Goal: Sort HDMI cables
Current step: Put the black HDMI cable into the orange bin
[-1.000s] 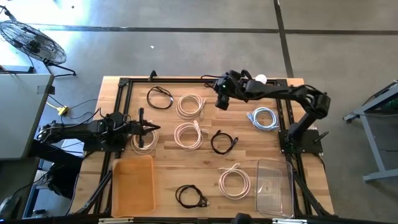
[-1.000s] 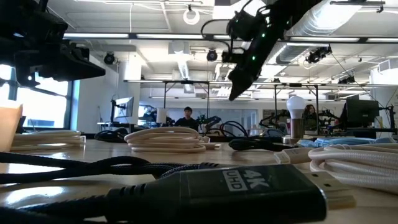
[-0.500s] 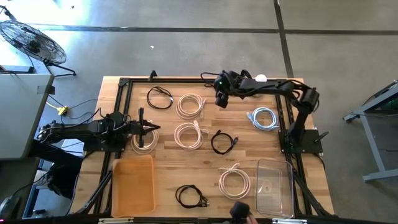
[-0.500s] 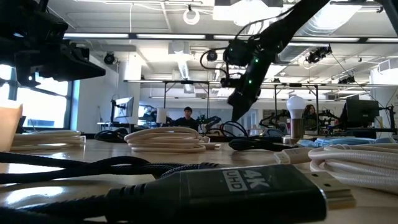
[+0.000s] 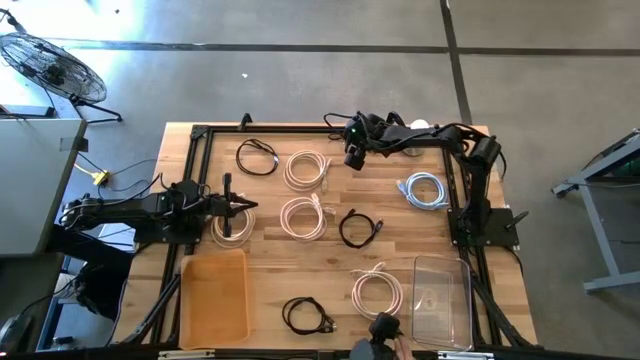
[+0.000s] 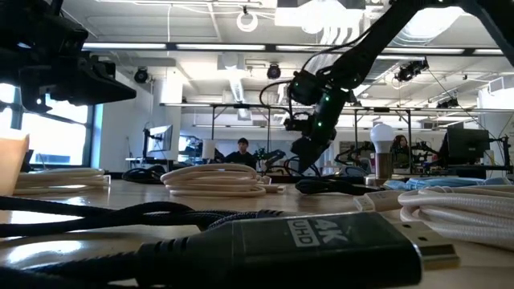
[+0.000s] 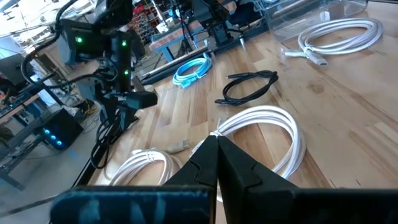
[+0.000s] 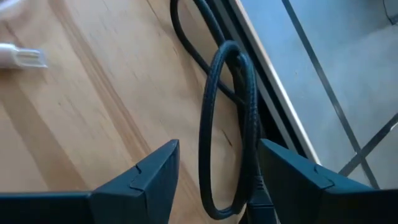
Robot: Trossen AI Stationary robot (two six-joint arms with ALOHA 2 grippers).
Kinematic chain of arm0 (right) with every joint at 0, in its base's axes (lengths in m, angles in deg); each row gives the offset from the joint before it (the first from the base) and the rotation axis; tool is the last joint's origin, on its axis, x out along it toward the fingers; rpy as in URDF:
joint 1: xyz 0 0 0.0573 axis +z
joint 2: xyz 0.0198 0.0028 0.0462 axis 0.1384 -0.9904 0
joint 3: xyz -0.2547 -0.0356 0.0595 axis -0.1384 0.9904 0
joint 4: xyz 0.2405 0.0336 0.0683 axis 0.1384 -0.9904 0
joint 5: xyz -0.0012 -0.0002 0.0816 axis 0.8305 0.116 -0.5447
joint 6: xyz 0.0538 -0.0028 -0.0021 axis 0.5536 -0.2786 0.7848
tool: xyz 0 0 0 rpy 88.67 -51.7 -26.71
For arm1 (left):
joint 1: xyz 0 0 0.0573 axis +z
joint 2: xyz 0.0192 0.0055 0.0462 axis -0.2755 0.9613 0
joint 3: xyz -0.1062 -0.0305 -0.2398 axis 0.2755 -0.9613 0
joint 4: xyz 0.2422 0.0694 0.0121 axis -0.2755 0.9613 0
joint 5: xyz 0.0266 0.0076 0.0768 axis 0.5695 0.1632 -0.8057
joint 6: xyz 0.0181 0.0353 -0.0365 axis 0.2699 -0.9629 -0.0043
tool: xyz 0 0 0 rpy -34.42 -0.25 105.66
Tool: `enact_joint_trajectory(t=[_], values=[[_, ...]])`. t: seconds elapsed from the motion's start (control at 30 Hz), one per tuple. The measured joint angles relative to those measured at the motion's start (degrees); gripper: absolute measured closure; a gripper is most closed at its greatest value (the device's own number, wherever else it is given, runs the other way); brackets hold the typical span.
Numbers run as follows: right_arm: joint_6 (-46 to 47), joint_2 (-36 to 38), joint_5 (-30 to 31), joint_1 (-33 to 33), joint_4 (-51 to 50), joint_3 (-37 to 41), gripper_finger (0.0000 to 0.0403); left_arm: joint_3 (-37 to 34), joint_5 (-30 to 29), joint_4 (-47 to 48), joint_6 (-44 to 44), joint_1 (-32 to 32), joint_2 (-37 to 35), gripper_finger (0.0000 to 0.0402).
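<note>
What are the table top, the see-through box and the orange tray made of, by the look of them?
The table top looks like pale wood planks with a slightly glossy finish: long grain lines and board seams show. The see-through box seems to be clear glossy plastic, since the wood shows through its walls. The orange tray looks like translucent, smooth plastic, though that is less certain from above.

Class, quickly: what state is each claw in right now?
Left claw: closed, holding nothing, above a white cable coil.
Right claw: open, astride a black cable loop.
</note>
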Motion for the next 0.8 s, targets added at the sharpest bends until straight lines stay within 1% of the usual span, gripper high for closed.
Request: enact_joint_trajectory(t=[0.07, 0.17, 0.33, 0.37, 0.57, 0.73, 0.8], values=[[-0.14, -0.45, 0.0, -0.31, -0.04, 0.06, 0.0214, 0.0, -0.02, 0.0, 0.0, 0.0, 0.0, 0.0401], [0.39, -0.62, -0.37, -0.59, -0.07, 0.07, 0.026, 0.0, -0.02, 0.0, -0.12, 0.0, 0.0, 0.0401], [0.53, -0.62, -0.48, -0.61, -0.31, 0.07, 0.0378, 0.0, -0.04, 0.0, -0.35, 0.0, 0.0, 0.0401], [0.35, -0.62, -0.42, -0.61, -0.41, 0.07, 0.0385, 0.0, -0.04, 0.0, -0.38, 0.0, 0.0, 0.0401], [0.48, -0.62, 0.62, 0.28, -0.83, 0.07, 0.0385, 0.0, -0.04, 0.0, -0.46, 0.0, 0.0, 0.0401], [-1.8, -0.47, 5.7, 2.24, -1.3, 0.07, 0.0385, 0.0, 0.0, 0.0, -0.4, 0.0, 0.0, 0.0401], [-2.91, -0.25, 8.71, 3.36, -1.56, 0.07, 0.0385, 0.0, 0.02, 0.0, -0.26, 0.0, 0.0, 0.0401]])
